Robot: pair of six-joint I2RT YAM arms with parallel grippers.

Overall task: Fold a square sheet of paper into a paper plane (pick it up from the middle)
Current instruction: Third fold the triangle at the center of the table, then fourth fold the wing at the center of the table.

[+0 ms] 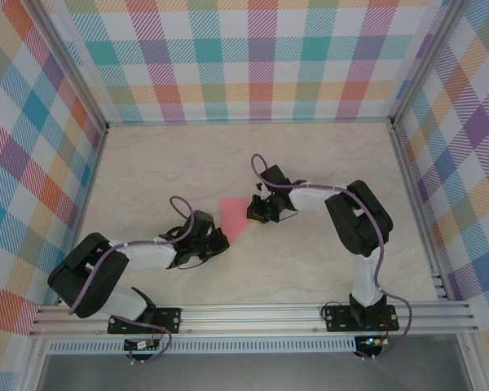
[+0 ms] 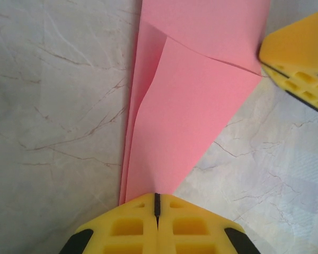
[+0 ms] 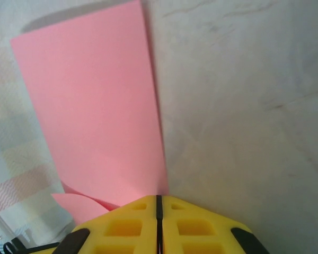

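Observation:
The square sheet of paper (image 1: 235, 217) lies folded on the marble table as a salmon-pink wedge with its point toward the left arm. In the left wrist view the paper (image 2: 191, 95) shows a folded flap over a lower layer. My left gripper (image 2: 156, 196) is shut, with its tips set on the narrow end. My right gripper (image 3: 159, 197) is also shut, its tips on the paper's (image 3: 95, 106) long edge, where a small flap curls up. From above, the left gripper (image 1: 221, 242) sits at the narrow end of the paper and the right gripper at its right side, partway along. Whether either pinches the paper I cannot tell.
Bare marble tabletop (image 1: 310, 163) surrounds the paper. Checked walls (image 1: 253, 57) close the back and both sides. An aluminium rail (image 1: 253, 314) with the arm bases runs along the near edge. The right gripper's yellow fingers (image 2: 302, 69) show in the left wrist view.

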